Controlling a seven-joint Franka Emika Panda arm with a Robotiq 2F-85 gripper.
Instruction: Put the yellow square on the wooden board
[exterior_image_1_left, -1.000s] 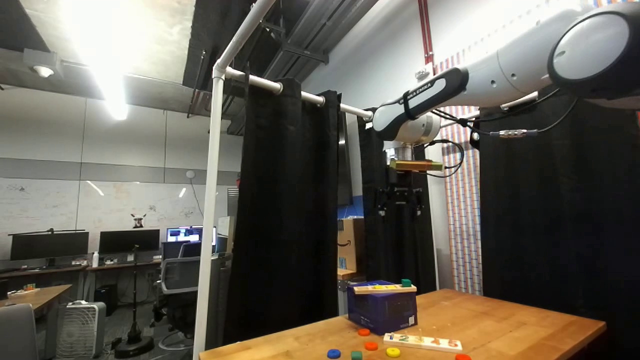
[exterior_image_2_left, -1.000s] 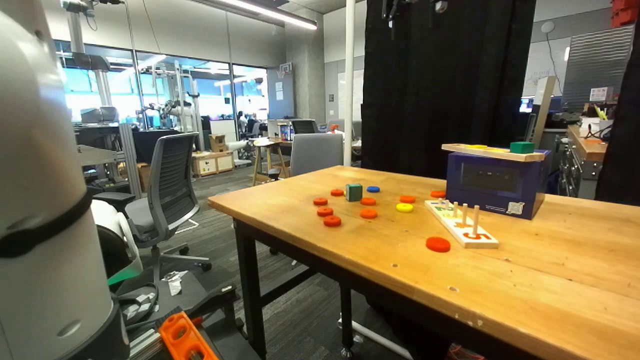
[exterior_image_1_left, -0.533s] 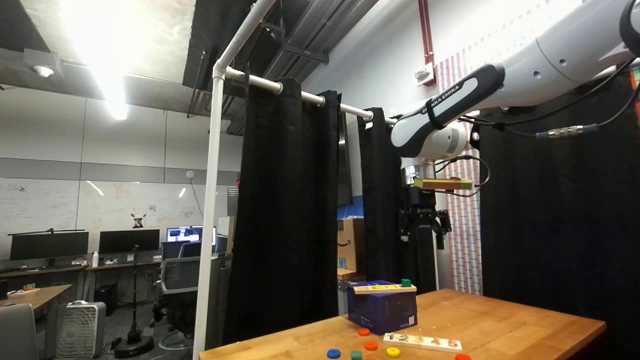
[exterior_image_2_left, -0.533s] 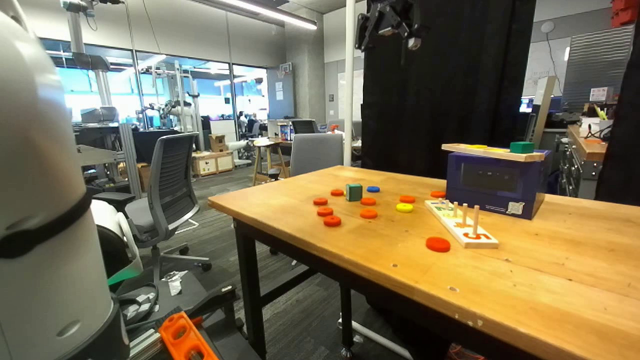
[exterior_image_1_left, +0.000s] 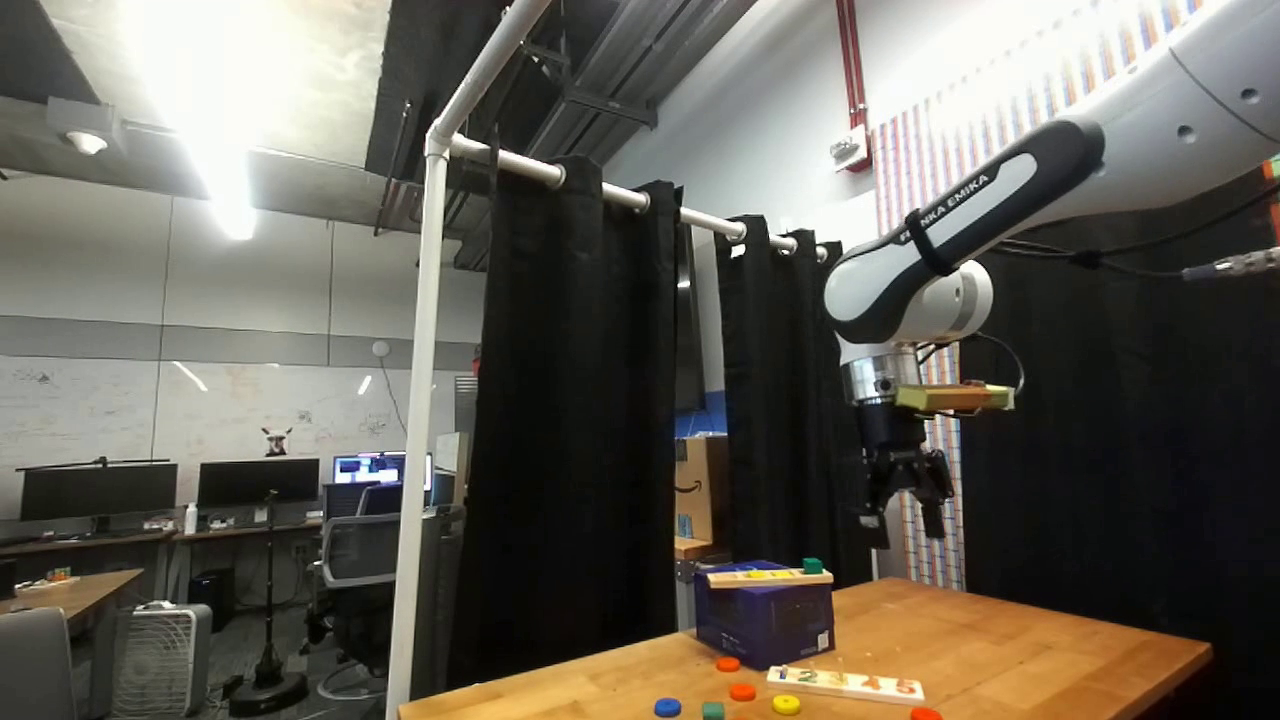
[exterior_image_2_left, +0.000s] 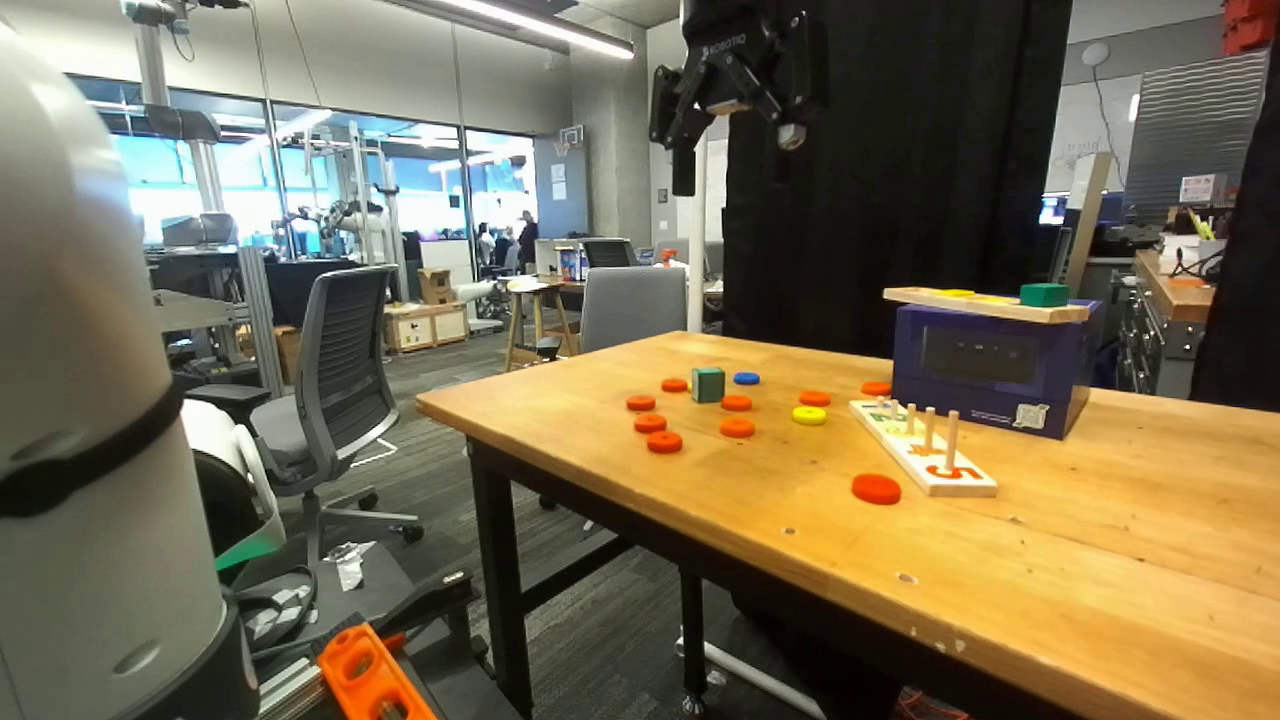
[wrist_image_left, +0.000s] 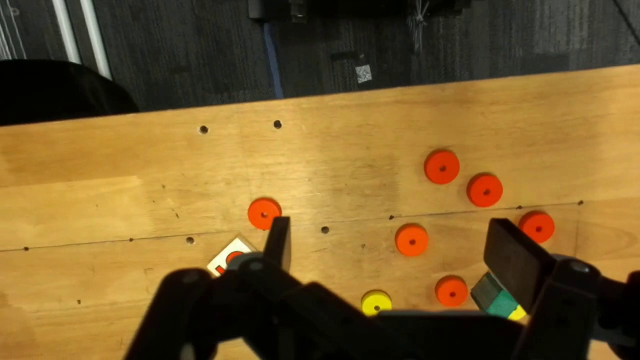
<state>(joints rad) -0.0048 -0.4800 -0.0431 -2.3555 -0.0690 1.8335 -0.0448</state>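
Wooden table (exterior_image_2_left: 1100, 530), pincer (exterior_image_1_left: 907, 527) well above, jaws spread wide

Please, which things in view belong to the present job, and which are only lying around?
For the job:
claw, open
wooden board on the purple box, likely the target
yellow sliver by the green block, possibly the square

Just lying about:
that green block
red-orange rings
yellow ring
blue disc
numbered peg board

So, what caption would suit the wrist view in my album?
Open gripper above a wooden table dotted with orange-red discs and a yellow disc.
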